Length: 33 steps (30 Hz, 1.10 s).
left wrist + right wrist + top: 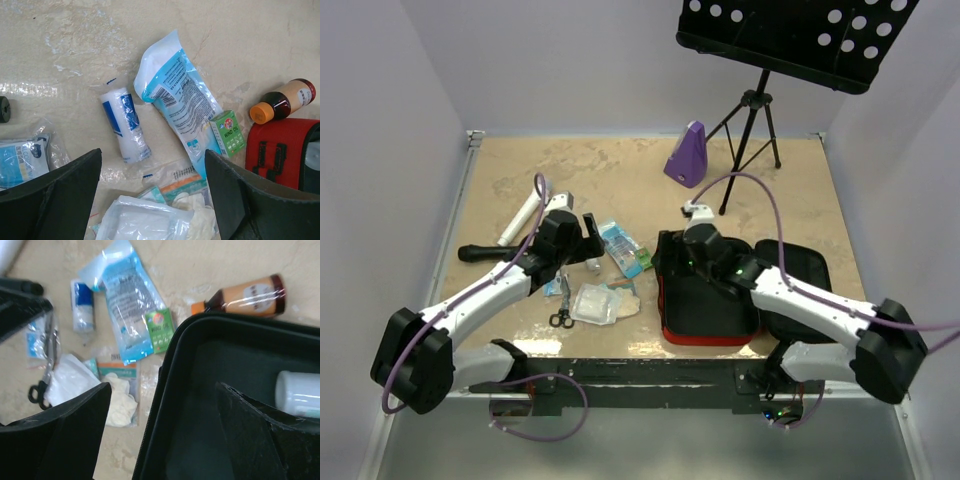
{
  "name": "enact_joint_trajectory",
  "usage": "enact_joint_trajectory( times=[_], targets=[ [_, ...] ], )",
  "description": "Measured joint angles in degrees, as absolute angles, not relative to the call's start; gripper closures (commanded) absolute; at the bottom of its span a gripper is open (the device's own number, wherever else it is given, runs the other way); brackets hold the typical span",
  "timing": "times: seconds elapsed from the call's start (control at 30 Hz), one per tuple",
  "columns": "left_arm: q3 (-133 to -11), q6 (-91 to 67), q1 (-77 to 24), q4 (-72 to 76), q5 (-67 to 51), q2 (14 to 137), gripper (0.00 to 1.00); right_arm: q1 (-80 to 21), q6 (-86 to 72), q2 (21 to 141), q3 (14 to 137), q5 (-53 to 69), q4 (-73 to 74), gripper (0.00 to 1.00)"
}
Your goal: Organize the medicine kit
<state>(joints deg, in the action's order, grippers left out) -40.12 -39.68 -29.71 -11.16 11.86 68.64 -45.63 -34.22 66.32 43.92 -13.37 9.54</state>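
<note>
Open flat on table: soft rounded-square zip case point(705, 315), red fabric outside, black lining, red rim. Unzipped, 2 halves side by side, insides up. Left half directly below right gripper point(160, 430): black lining fills space under & between its fingers, curved zip edge running up beside the left finger, then across ahead of the tips. Other half off to that gripper's right, under the forearm, also black inside. Red rim showing along edge nearest the arm bases. Seen from left gripper point(152, 195): just right of its right finger, red outer wall w/ black webbing loops, black edge at far right. Not gripped by either.
</note>
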Motion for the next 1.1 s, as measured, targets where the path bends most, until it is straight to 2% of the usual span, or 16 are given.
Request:
enact_joint_trajectory(
  times=[0.1, 0.2, 0.3, 0.47, 0.7, 1.1],
  targets=[
    [-40.1, -39.4, -29.7, -11.0, 11.0, 68.6, 0.12, -49.7, -35.4, 72.7, 44.4, -14.5, 9.3, 0.14],
    [-40.1, -39.4, -29.7, -10.5, 9.8, 68.6, 0.12, -52.3, -36.7, 78.1, 44.5, -15.8, 9.4, 0.26],
    [-40.1, -39.5, -29.7, -10.2, 8.7, 68.6, 0.12, -53.0, -38.1, 81.7, 44.5, -17.5, 9.8, 0.34],
    [-40.1, -39.4, -29.7, -10.2, 7.9, 68.7, 0.13, -53.0, -40.1, 81.8, 44.4, -20.2, 10.0, 0.46],
    [-43.2, -38.3, -33.1, -10.5, 9.3, 72.9, 0.13, -53.1, -43.5, 79.8, 42.2, -22.0, 9.8, 0.54],
    [-56.3, -36.1, -35.8, -10.7, 8.4, 86.9, 0.14, -53.3, -51.1, 75.2, 37.8, -21.5, 10.4, 0.57]
  ],
)
